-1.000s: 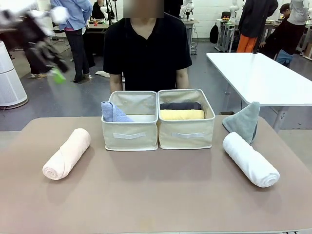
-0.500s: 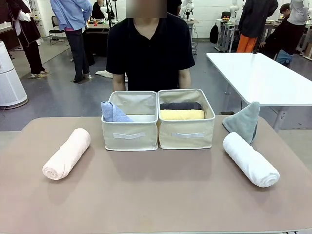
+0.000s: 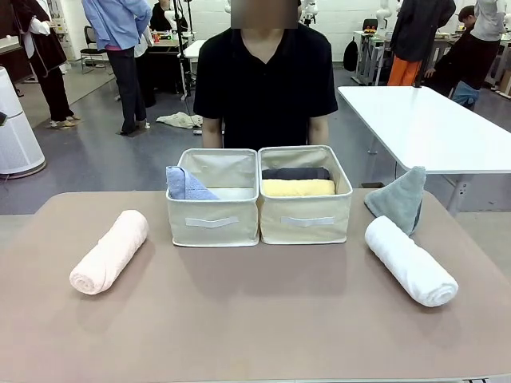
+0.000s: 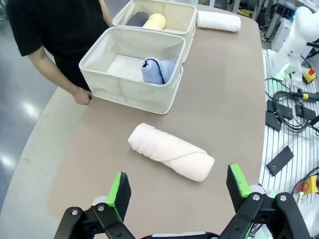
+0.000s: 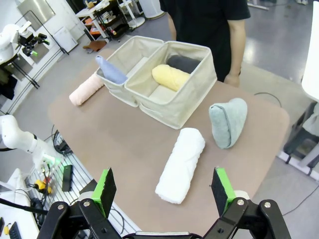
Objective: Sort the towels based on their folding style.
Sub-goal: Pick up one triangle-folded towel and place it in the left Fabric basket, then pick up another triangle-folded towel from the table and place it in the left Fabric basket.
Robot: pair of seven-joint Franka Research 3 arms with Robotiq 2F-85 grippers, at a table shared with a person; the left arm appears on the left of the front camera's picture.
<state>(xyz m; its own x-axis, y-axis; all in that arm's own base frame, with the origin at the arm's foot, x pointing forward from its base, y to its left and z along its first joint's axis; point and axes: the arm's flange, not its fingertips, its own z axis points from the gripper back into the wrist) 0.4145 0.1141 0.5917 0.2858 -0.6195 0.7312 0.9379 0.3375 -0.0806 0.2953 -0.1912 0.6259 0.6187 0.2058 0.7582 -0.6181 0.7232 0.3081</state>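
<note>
Towels mid-sort: pink roll [image 3: 108, 252] left of baskets [image 3: 212, 223], white roll [image 3: 410, 260] and teal triangle [image 3: 397, 199] right of them. Left fingers [image 4: 119, 191] and right fingers [image 5: 104, 185] open, empty. Next, likely: grip a roll.

Four rolled towels, pink roll [image 3: 109, 251], white roll [image 3: 410, 260], yellow roll [image 3: 298, 187], dark grey roll [image 3: 295, 173], two folded triangles, light blue triangle [image 3: 185, 184], grey-teal triangle [image 3: 398, 199], two cream baskets [image 3: 212, 220] [image 3: 306, 219] ahead of the left gripper [image 4: 177, 181], one person [image 3: 267, 80] beyond them.

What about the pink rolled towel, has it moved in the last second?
No. The pink rolled towel lies at the same spot on the table, with the same gap to the left basket beside it.
</note>
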